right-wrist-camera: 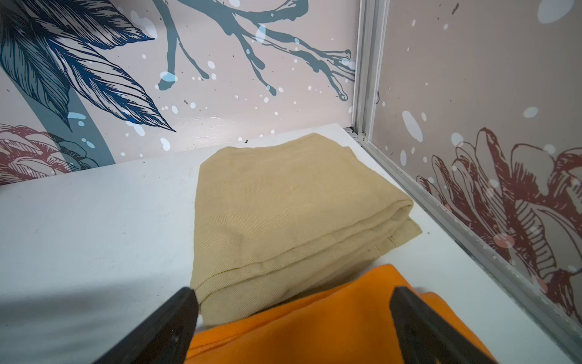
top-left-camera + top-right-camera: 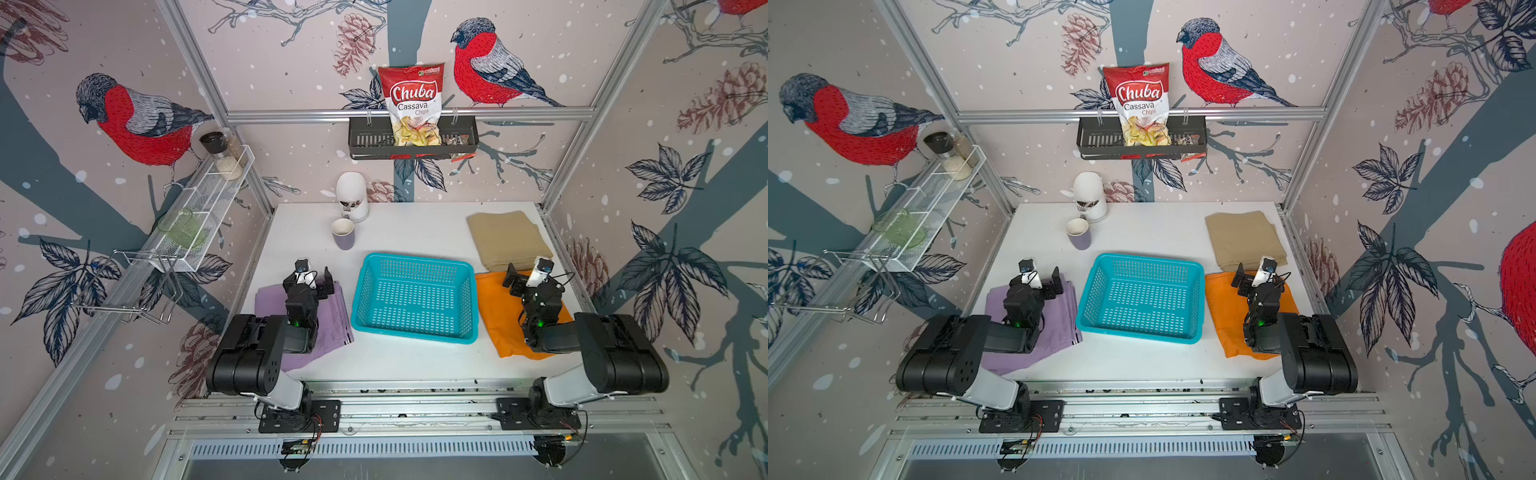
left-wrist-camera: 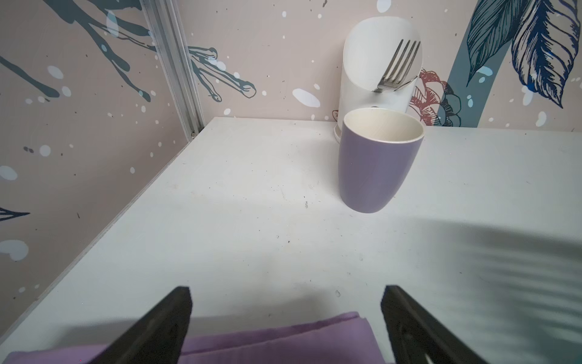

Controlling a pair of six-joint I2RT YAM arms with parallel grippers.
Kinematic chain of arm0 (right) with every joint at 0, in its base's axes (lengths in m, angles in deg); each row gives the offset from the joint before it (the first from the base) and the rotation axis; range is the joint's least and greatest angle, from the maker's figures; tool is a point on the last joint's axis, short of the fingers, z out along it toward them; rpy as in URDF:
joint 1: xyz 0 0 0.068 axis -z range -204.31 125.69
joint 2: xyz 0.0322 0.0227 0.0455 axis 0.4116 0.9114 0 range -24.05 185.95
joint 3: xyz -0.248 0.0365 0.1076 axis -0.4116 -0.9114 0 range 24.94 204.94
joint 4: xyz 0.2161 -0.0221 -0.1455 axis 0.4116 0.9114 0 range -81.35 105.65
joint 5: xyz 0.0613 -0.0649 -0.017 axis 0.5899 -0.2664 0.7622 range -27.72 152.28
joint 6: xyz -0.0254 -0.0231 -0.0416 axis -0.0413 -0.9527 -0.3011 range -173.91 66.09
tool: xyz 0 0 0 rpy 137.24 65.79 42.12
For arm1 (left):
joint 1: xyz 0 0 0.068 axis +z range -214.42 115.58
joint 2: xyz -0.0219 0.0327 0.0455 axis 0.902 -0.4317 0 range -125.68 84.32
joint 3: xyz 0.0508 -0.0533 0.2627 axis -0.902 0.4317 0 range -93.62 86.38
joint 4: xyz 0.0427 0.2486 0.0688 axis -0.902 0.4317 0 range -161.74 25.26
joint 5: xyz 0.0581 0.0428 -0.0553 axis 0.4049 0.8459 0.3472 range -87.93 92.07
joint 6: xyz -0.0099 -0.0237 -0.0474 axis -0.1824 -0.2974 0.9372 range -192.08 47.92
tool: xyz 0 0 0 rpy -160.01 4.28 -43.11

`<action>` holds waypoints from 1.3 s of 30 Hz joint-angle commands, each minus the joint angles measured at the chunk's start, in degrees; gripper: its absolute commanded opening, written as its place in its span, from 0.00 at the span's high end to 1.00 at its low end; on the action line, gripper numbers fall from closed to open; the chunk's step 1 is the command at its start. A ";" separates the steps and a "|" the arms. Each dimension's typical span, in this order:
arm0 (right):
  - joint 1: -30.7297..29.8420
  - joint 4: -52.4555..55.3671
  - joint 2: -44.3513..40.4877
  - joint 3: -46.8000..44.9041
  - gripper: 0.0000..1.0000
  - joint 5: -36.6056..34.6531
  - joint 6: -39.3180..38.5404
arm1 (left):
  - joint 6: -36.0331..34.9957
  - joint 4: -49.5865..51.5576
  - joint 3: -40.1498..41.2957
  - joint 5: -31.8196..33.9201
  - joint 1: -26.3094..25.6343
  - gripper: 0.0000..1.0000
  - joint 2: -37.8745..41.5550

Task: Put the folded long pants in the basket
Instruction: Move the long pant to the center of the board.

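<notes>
The turquoise basket (image 2: 419, 258) (image 2: 1148, 259) stands empty in the middle of the white table. Lilac folded long pants (image 2: 332, 328) (image 2: 1059, 328) (image 3: 277, 343) lie to its left, partly under my left arm. My left gripper (image 2: 318, 282) (image 2: 1044, 279) (image 3: 285, 291) hovers open over their far edge, holding nothing. Orange folded pants (image 2: 503, 324) (image 2: 1225, 316) (image 1: 315, 324) lie to the basket's right. My right gripper (image 2: 524, 274) (image 2: 1250, 274) (image 1: 291, 293) is open above their far edge. Tan pants (image 2: 507, 239) (image 2: 1244, 239) (image 1: 283, 205) lie just beyond, at the back right.
A purple cup (image 2: 343, 234) (image 3: 379, 164) and a white cutlery holder (image 2: 352, 195) with a fork (image 3: 398, 66) stand at the back left. A dark rack (image 2: 365, 143) with a chips bag hangs on the back wall. A white wire tray (image 2: 208, 199) hangs on the left wall.
</notes>
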 commanded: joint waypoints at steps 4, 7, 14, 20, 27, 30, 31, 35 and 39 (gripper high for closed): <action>-0.16 -1.38 -0.25 0.02 0.00 0.55 -0.39 | -0.40 -1.94 -0.28 -0.73 0.23 0.02 0.16; -0.17 -1.38 -0.16 0.01 0.00 0.49 -0.38 | -0.48 -1.85 -0.26 -0.73 0.17 0.02 0.14; 0.36 -0.40 -0.12 0.64 0.00 1.71 0.01 | 0.12 -1.20 -0.58 -3.46 1.57 0.02 0.26; 0.47 -1.65 -0.73 0.12 0.00 1.60 0.05 | 0.31 0.52 -1.31 -0.97 0.92 0.02 1.19; 0.37 38.72 -7.20 20.80 0.00 -6.08 7.83 | 6.08 28.59 -13.18 4.81 -0.36 0.05 15.56; 0.55 53.22 -3.34 32.24 0.00 -7.52 9.83 | 12.42 43.25 -21.05 6.55 -2.07 0.05 19.49; 0.39 56.73 -1.10 36.14 0.00 -9.44 10.82 | 15.09 47.35 -23.66 5.60 -2.56 0.05 20.06; 0.36 74.76 11.54 55.34 0.05 -10.18 13.11 | 21.27 55.67 -33.35 -2.16 -6.93 0.05 17.66; 0.19 82.89 22.76 68.47 0.04 -6.37 13.59 | 25.45 60.46 -43.66 -4.24 -13.54 0.05 9.03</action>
